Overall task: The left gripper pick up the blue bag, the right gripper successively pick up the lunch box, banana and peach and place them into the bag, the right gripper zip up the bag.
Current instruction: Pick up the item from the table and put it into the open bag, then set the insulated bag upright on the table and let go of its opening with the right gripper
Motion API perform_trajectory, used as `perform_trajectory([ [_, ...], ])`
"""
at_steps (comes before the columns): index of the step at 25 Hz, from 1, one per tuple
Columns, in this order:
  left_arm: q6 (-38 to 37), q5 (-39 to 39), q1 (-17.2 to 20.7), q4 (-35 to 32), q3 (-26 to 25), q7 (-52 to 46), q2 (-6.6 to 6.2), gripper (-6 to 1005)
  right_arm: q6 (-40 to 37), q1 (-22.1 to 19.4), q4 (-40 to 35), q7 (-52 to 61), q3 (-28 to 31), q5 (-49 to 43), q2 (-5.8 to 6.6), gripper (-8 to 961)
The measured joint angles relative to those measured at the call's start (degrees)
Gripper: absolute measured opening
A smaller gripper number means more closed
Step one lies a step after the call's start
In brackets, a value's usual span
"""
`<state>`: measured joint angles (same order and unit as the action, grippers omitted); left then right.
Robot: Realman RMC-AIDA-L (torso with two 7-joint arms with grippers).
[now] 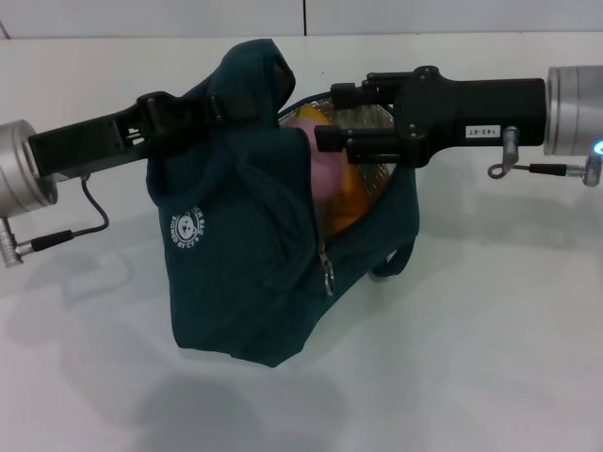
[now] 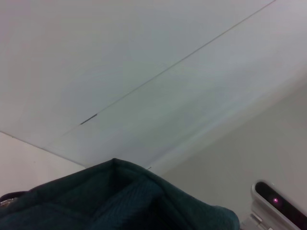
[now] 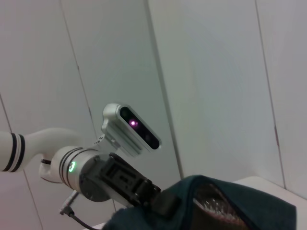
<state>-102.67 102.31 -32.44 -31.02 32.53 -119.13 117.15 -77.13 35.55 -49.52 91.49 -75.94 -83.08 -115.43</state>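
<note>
Desk (image 1: 490,358) bare white | blue bag (image 1: 236,273) frame centre, mouth agape | left gripper (image 1: 193,113) clamped on handle, upper left | right gripper (image 1: 344,118) at opening, closure unclear | peach (image 1: 320,174) and banana (image 1: 353,193) inside | risk: zipper snags slack fabric.

One blue bag (image 1: 250,273) is counted on the white table (image 1: 490,358) — just the one. Two grippers are seen at it: the left gripper (image 1: 203,111) and the right gripper (image 1: 337,115). Inside the opening, one peach (image 1: 316,169) and one banana (image 1: 363,193) are made out — no lunch box can be told.
</note>
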Motion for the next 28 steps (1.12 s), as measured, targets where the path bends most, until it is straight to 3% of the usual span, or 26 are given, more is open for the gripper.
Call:
perform_trajectory([
  [2,-0.05,0.0,0.09,0.0,-0.01,-0.01,-0.07,70,0.0,-0.21,0.01,0.0,0.19,0.0,0.03,605],
  [9,-0.14,0.0,0.34,0.0,-0.01,-0.05,-0.14,70,0.09,-2.98,-0.74,1.63,3.65,0.06,0.09,634],
  [14,-0.8,0.0,0.66,-0.13,-0.02,-0.26,-0.14,70,-0.78,-6.45,0.74,12.53,11.9,0.37,0.5,630],
  [18,-0.92,0.0,0.72,-0.14,0.09,-0.28,-0.2,71,-2.32,-7.55,7.02,21.27,15.96,0.53,1.23,627],
  [24,-0.95,0.02,0.38,-0.04,0.84,-0.39,-0.15,71,-2.57,-2.34,23.4,24.75,16.28,0.65,1.9,623],
  [28,-0.95,0.03,0.23,-0.01,1.3,-0.4,-0.1,71,-1.76,1.86,28.79,24.89,15.21,-1.17,1.56,622],
])
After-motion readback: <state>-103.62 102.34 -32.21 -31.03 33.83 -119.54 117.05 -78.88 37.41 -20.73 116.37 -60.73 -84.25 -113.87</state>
